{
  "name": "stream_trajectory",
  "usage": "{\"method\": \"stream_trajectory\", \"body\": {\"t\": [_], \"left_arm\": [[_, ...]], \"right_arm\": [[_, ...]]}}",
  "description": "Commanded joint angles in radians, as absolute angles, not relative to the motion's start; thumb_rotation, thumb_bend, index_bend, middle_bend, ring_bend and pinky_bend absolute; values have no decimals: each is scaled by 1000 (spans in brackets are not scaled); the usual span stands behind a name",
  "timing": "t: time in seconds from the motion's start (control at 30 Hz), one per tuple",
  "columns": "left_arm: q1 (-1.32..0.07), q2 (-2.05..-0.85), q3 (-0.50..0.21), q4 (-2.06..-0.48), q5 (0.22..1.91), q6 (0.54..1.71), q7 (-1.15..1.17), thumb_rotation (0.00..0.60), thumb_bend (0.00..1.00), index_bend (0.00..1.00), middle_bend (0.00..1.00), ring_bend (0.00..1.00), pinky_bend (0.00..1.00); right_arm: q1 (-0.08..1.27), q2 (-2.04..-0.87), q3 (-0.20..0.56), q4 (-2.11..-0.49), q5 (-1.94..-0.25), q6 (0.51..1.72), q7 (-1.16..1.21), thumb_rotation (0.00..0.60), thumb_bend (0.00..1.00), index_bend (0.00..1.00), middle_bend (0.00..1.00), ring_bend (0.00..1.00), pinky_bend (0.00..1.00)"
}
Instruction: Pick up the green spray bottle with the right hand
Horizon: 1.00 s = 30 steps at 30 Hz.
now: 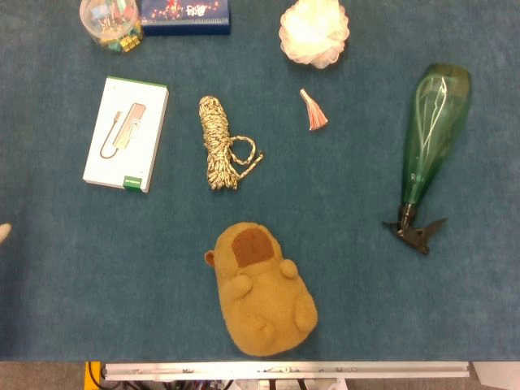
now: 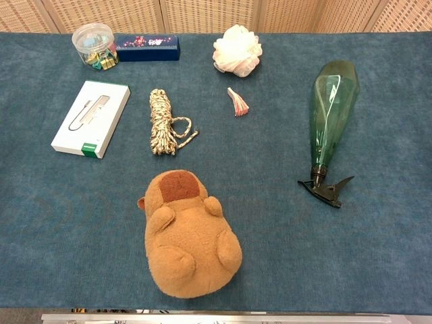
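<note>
We have two cameras, and both look at the same desk (image 1: 341, 236) with the blue cloth. The head view looks almost straight down from above, so the far edge is cut off and the near metal rail (image 1: 284, 370) shows at the bottom. The chest view sits lower and looks forward at a slant, so we see the woven screen (image 2: 216, 13) behind the desk. Both views share the plush toy (image 1: 262, 292), rope (image 1: 221, 153), white box (image 1: 127, 134) and green spray bottle (image 1: 431, 142).
</note>
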<state>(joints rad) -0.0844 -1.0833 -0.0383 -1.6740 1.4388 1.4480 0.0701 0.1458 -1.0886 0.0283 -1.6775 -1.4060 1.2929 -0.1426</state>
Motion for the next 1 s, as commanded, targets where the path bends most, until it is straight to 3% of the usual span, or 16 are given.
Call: {"method": "stream_trajectory", "body": {"t": [0.03,0.47,0.7,1.0], "left_arm": [[-84,-1083,-37,-1675,1440,1448,71,600,81,290,386,294,385],[-84,-1078,-39,-1679,1438,1447,58,600,81,290,386,295,386],[-82,-1075,-44,-1679,1423,1446,56,600,81,290,386,295,386],[-74,-1078,-42,-1684,1422,1457,67,600,82,290,386,295,386]], "right_arm": [[146,-1089,27,-1679,-1405,1292,-146,600,2,82,176,89,362],[141,-1096,32,-1670,-1418,1319,-138,600,2,82,176,89,355],[147,-1129,38,-1611,-1500,1376,-119,600,0,82,151,86,190],[257,-1083,27,-1529,-1631,1283,-96,600,0,82,140,76,167]]}}
